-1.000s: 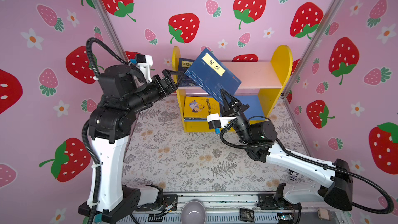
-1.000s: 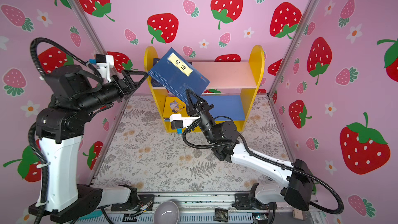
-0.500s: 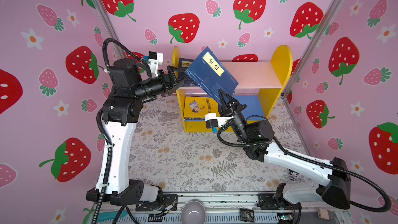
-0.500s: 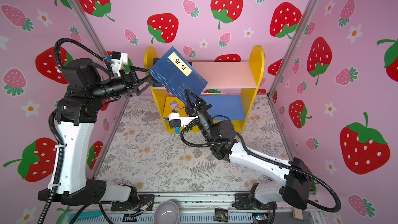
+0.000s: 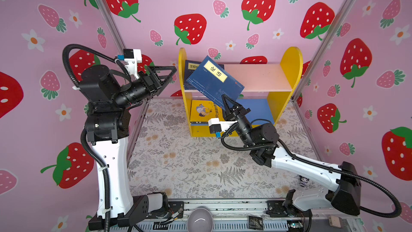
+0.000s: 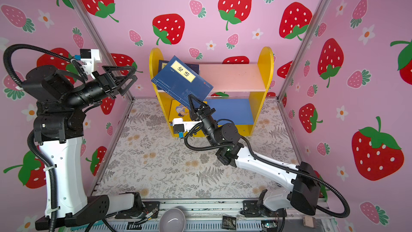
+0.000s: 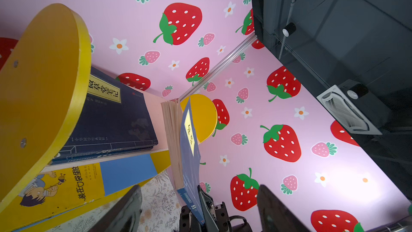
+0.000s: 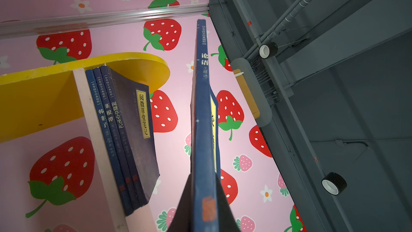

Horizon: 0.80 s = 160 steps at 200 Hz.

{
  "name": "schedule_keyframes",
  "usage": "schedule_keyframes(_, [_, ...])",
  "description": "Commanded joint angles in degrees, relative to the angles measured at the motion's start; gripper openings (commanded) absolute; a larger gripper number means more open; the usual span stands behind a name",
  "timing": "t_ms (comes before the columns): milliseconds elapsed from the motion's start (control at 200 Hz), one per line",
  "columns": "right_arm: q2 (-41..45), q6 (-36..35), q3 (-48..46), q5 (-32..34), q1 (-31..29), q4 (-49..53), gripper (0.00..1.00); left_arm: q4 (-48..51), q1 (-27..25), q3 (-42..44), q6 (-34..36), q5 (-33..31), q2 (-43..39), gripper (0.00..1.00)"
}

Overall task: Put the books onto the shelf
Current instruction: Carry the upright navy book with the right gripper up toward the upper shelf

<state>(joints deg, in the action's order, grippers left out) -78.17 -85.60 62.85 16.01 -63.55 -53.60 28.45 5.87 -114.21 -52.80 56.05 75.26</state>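
- The navy book with the yellow title label (image 5: 215, 81) (image 6: 181, 79) is in the air in front of the shelf's upper tier. It is tilted, with its labelled cover facing up and its lowest corner towards me.
- My right gripper (image 5: 224, 99) (image 6: 191, 99) is pinching that low corner, and my right wrist view shows both jaws closed flat on the spine end (image 8: 201, 119).
- I cannot tell whether the book's far edge touches the shelf.
- The shelf (image 5: 289, 63) stands on the table against the back wall. It has yellow round-topped sides, a pale pink upper board (image 5: 260, 74) and a blue lower board (image 5: 256, 108).
- A stack of three navy books (image 8: 124, 141) (image 5: 191, 66) lies flat on the upper board, against the left side panel.
- A yellow cartoon-cover book (image 5: 202, 110) (image 7: 60, 188) lies at the left end of the lower board.
- My left gripper (image 5: 174, 72) (image 6: 135, 73) hangs just left of the shelf's left panel, apart from it. Its fingers (image 7: 127, 208) are spread and hold nothing.
- The floral table (image 5: 189, 164) lies below both arms.
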Motion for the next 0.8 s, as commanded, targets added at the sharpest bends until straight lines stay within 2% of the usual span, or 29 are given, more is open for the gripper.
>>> schedule_keyframes(0, [0.0, -1.8, 2.0, -0.2, -0.3, -2.7, 0.0, -4.5, -0.4, 0.8, -2.6, 3.8, 0.3, 0.83])
schedule_keyframes(260, [-1.3, -0.2, 4.2, -2.7, -0.4, -0.8, 0.0, -4.5, -3.3, -2.1, -2.9, 5.9, 4.4, 0.83])
schedule_keyframes(525, [-2.1, 0.0, 4.8, -3.0, -0.6, -1.0, 0.0, -1.1, -9.7, -4.5, 0.5, 4.2, 8.5, 0.79])
schedule_keyframes(645, [-2.3, 0.0, 5.2, -3.3, -0.8, -1.1, 0.0, 4.6, -13.2, -9.0, 4.6, 3.1, 11.6, 0.67])
schedule_keyframes(705, [-2.2, -0.3, 5.1, -3.2, -0.9, -1.3, 0.0, 8.4, -13.8, -11.2, 6.9, 2.1, 12.9, 0.57])
schedule_keyframes(795, [-2.1, -0.4, 4.9, -2.8, -0.9, -1.3, 0.0, 8.6, -13.9, -10.6, 7.4, 1.4, 13.0, 0.41])
